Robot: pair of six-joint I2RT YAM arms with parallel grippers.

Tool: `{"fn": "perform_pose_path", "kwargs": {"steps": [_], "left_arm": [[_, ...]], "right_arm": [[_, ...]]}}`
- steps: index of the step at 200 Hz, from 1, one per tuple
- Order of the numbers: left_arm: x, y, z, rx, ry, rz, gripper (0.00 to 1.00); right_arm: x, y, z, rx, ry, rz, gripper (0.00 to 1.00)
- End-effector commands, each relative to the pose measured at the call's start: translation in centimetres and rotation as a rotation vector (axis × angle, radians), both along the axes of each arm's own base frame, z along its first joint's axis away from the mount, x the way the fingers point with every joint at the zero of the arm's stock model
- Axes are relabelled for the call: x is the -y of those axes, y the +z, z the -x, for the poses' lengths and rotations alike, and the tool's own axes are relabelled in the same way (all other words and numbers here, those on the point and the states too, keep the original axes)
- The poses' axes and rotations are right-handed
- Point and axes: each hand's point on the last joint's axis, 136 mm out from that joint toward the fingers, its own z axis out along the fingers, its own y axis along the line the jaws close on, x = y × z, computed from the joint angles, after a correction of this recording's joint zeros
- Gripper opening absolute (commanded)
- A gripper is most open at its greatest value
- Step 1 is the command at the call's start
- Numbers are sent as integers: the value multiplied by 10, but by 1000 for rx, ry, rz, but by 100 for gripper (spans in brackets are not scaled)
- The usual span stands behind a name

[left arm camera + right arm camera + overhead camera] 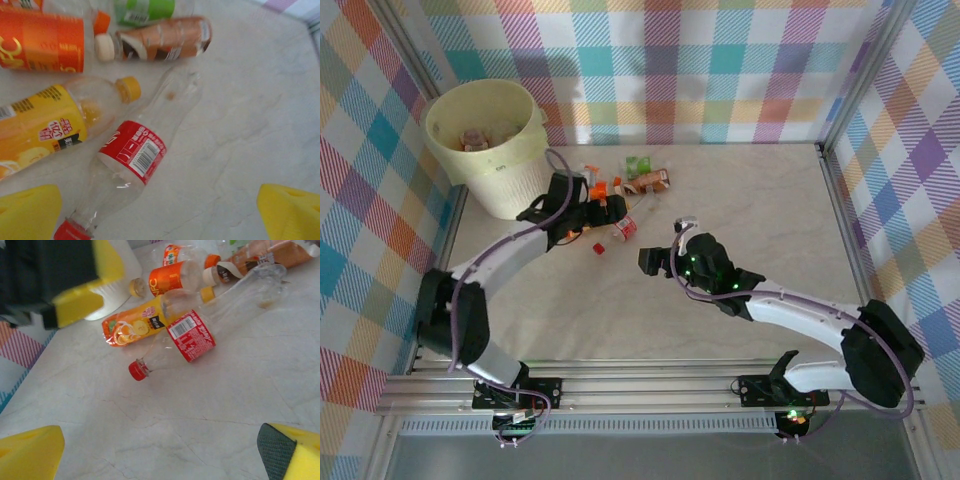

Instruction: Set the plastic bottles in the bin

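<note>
While the left gripper (160,215) and right gripper (160,455) gape, bottles (132,155) litter the marbled table (750,210) inside plaid walls (700,70).

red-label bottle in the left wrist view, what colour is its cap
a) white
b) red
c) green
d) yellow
b: the clear red-label bottle lies on its side on the table and ends in a red cap at the lower left of the left wrist view.
</note>
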Motion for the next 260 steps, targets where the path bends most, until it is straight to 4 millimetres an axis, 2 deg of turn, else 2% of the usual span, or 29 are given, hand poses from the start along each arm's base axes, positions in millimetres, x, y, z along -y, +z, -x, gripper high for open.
{"fn": "perform_pose_path", "kwargs": {"steps": [1,33,60,99,138,172,218,260], "left_arm": [[21,-17,-13,-14,-82,1,100],[37,-51,-31,-68,-106,-8,100],[50,-74,-38,-104,-121,-22,100],[72,-85,-36,-112,-179,-90,100],[78,-108,-36,-150,-186,-266,99],[97,-117,-39,-119,-248,-391,97],[101,-122,-50,-91,-268,-659,94],[103,-127,-56,-125,-232,-720,91]], "right_arm": [[12,-10,6,-41,-41,30,100],[24,-9,9,-34,-69,44,100],[35,-7,12,-13,-91,45,100],[47,-6,16,4,-115,65,100],[52,-1,20,12,-117,65,100],[59,0,22,19,-130,74,100],[64,0,24,21,-142,74,100],[67,0,24,22,-156,81,100]]}}
